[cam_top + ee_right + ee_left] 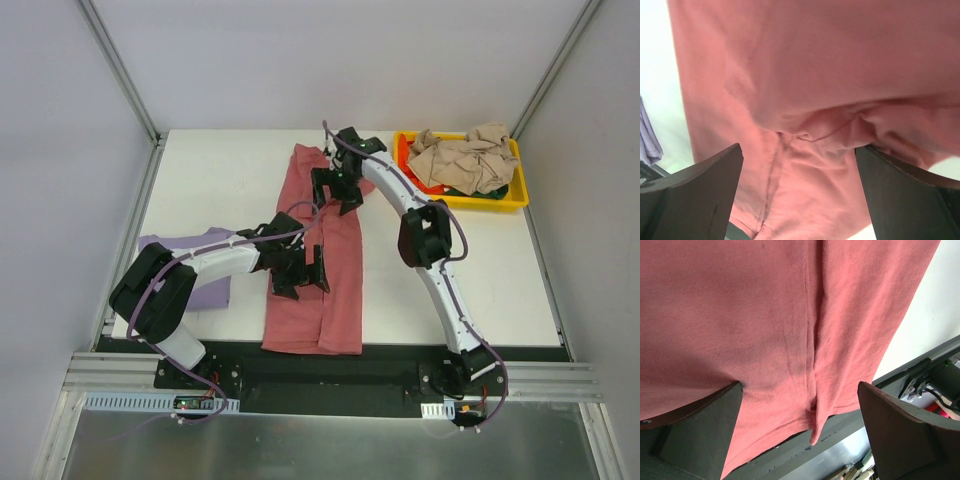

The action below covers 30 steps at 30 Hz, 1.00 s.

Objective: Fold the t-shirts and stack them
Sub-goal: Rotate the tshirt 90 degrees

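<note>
The large dusty red-pink t-shirt (320, 280) lies as a long strip down the middle of the table, its bottom hem at the near edge. It fills the left wrist view (765, 325) and the right wrist view (815, 75). My left gripper (300, 270) is open just above its lower half, nothing between the jaws. My right gripper (335, 190) is open above its upper part, over a bunched fold (830, 125). A folded lavender t-shirt (205, 285) lies at the left, under my left arm. Beige t-shirts (462, 160) sit piled in the tray.
A yellow plastic tray (520, 195) stands at the back right, holding the beige pile with red and dark green cloth beneath. The table's near edge and black rail (920, 370) lie just past the shirt's hem. White enclosure walls surround the table.
</note>
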Motion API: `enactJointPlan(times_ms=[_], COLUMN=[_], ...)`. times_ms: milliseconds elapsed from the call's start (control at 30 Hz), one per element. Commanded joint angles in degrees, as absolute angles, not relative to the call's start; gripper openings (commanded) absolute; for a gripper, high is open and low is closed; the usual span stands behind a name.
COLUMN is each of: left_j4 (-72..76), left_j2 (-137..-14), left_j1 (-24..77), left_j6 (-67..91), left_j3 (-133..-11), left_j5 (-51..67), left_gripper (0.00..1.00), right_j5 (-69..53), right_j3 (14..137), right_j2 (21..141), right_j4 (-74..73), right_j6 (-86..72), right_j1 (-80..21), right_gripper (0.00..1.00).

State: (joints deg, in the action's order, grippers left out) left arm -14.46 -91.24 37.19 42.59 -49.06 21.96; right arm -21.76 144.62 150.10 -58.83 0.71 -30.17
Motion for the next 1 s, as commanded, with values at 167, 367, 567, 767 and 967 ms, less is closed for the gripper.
enactJointPlan(times_ms=[167, 367, 567, 767, 967], left_j4=[-18.1, -19.4, -21.5, -25.8, -29.2], left_j2=[-92.6, -93.2, -87.4, -69.3, -49.4], left_j1=[36.7, 36.5, 36.5, 36.4, 36.3], left_j6=[37.5, 35.9, 35.8, 40.9, 47.1], left_j3=[-53.5, -56.8, -57.8, -45.9, -29.6], left_j5=[21.0, 20.6, 19.3, 11.6, 9.6], left_gripper=[0.99, 0.99, 0.99, 0.99, 0.99], right_j5=[-25.3, -27.4, -22.9, -12.3, -12.6], right_j3=[147.7, 147.9, 141.9, 115.6, 74.7], right_j2=[151.6, 149.1, 136.1, 112.7, 85.7], right_j4=[-55.4, -50.9, -54.9, -50.3, -34.1], right_j6=[1.1, 2.3, 8.8, 10.7, 7.4], right_j1=[-22.9, -22.9, -26.2, -31.6, -37.6], right_gripper=[0.96, 0.96, 0.96, 0.96, 0.96])
